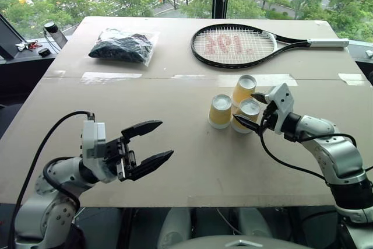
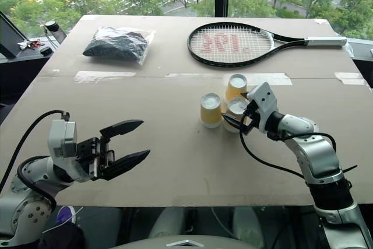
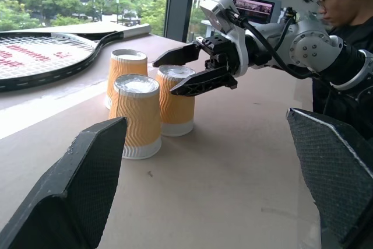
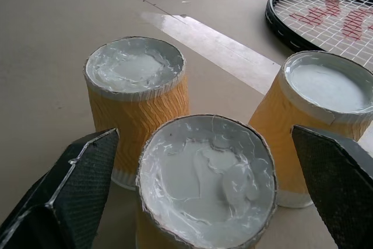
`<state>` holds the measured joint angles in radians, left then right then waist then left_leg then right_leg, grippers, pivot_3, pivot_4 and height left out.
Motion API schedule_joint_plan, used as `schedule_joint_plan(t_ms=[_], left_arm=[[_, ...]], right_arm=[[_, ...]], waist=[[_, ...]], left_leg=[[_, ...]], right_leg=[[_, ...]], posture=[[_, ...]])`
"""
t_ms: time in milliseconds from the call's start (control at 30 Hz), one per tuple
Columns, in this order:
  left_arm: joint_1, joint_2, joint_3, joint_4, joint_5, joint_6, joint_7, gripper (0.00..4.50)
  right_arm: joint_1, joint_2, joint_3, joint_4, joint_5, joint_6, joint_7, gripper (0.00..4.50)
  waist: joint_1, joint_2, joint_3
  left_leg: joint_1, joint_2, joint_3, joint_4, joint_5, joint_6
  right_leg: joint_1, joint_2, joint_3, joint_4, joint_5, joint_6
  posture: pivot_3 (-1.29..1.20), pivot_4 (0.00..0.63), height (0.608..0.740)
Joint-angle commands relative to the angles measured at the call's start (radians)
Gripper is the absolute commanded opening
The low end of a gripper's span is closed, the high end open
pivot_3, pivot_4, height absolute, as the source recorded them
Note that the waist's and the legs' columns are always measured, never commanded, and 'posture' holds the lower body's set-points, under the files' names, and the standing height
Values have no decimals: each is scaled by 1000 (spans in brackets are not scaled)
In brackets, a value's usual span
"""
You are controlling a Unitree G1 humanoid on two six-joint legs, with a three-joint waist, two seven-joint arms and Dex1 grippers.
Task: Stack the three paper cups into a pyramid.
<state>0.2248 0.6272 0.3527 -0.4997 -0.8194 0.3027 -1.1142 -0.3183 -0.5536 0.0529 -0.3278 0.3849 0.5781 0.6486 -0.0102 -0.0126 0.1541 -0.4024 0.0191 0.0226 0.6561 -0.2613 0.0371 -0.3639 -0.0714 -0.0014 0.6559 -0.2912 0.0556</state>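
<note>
Three cups stand upside down on the surface (image 1: 175, 161), clustered to the right of its middle, just this side of a strip of tape (image 1: 256, 78). The left cup (image 1: 220, 111) stands a little apart from the other two. The far cup (image 1: 243, 90) and the near cup (image 1: 249, 115) sit close together, possibly touching; the head views do not settle it. All three rest directly on the surface, none on top of another.

The right tool (image 1: 247, 111) reaches in from the right and brackets the near cup, one finger on each side, spread wider than the cup and not pressing it. In the right wrist view that cup's white base (image 4: 207, 179) sits between the two dark fingers (image 4: 64, 196), with the left cup (image 4: 135, 94) and the far cup (image 4: 317, 118) beyond it.

The left tool (image 1: 151, 142) hovers over the near left part of the surface, well apart from the cups, its fingers wide apart and holding nothing.

Farther back, a racket (image 1: 236, 45) lies flat with its handle pointing right, and a clear bag of dark stuff (image 1: 121, 46) lies at the back left. In the left wrist view a person (image 3: 344, 33) in dark clothing stands beyond the right arm.
</note>
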Motion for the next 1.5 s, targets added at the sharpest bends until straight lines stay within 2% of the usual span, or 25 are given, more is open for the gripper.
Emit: schedule_joint_plan(t_ms=[33,167,367,500,633,867,967,1067,1100,1333,1500], left_arm=[[15,-8,29,-8,-23,-32,-15,4500],[25,-13,32,-4,-36,-31,-12,4500],[34,-12,41,0,-52,-27,-12,4500],[62,-5,69,-13,-75,-19,-16,4500],[105,-2,103,-30,-96,-21,-25,4500],[128,-7,108,-56,-99,-22,-8,4500],[138,-13,106,-69,-98,-25,2,4500],[143,-17,102,-75,-99,-25,11,4500],[144,-18,101,-75,-98,-26,12,4500],[134,-32,103,-47,-105,-26,14,4500],[118,-97,153,-5,-123,-116,-18,4500]], right_arm=[[-39,-46,-112,-103,124,71,48,4452],[-153,-42,-150,-79,218,170,29,4452],[-299,-24,-27,133,67,164,-24,4452],[-356,5,7,262,23,144,-12,4452],[-409,17,38,367,-20,121,18,4452],[-471,35,55,486,-67,94,65,4452],[-486,44,59,525,-82,84,80,3729],[-496,47,56,537,-91,76,92,2373],[-499,46,54,537,-93,70,100,2237],[-576,0,-7,508,-73,65,152,2236],[-642,-108,-61,297,97,284,274,2236]], waist=[[0,0,0],[-7,0,0],[-2,0,0],[-4,0,0],[-7,0,0],[-4,0,0],[-5,0,0],[-5,0,0],[-5,0,0],[-4,0,0],[-2,3,2]], left_leg=[[0,0,0,0,0,0],[1,0,0,-2,0,0],[1,0,0,-3,0,0],[-1,0,0,-3,0,0],[-14,0,0,-1,3,-5],[-13,-1,1,-2,1,-2],[-13,-1,1,-2,1,-2],[-13,-1,1,-2,1,-2],[-13,-1,1,-2,1,-2],[-13,-1,1,-1,1,-2],[-13,0,1,-1,1,-2]], right_leg=[[0,0,0,0,0,0],[0,0,0,0,0,0],[-1,0,0,0,-1,-2],[-2,-1,0,-1,-1,-2],[-15,0,0,2,0,-1],[-15,2,-4,1,0,-1],[-15,2,-4,1,0,-1],[-15,2,-4,2,0,-1],[-15,2,-4,2,0,-1],[-15,5,-4,2,0,-1],[-15,5,-4,2,0,-1]], posture=[[0,150,740],[0,150,740],[0,150,740],[0,150,740],[0,150,740],[0,150,740],[0,150,740],[0,150,740],[0,150,740],[0,150,740],[0,150,740]])
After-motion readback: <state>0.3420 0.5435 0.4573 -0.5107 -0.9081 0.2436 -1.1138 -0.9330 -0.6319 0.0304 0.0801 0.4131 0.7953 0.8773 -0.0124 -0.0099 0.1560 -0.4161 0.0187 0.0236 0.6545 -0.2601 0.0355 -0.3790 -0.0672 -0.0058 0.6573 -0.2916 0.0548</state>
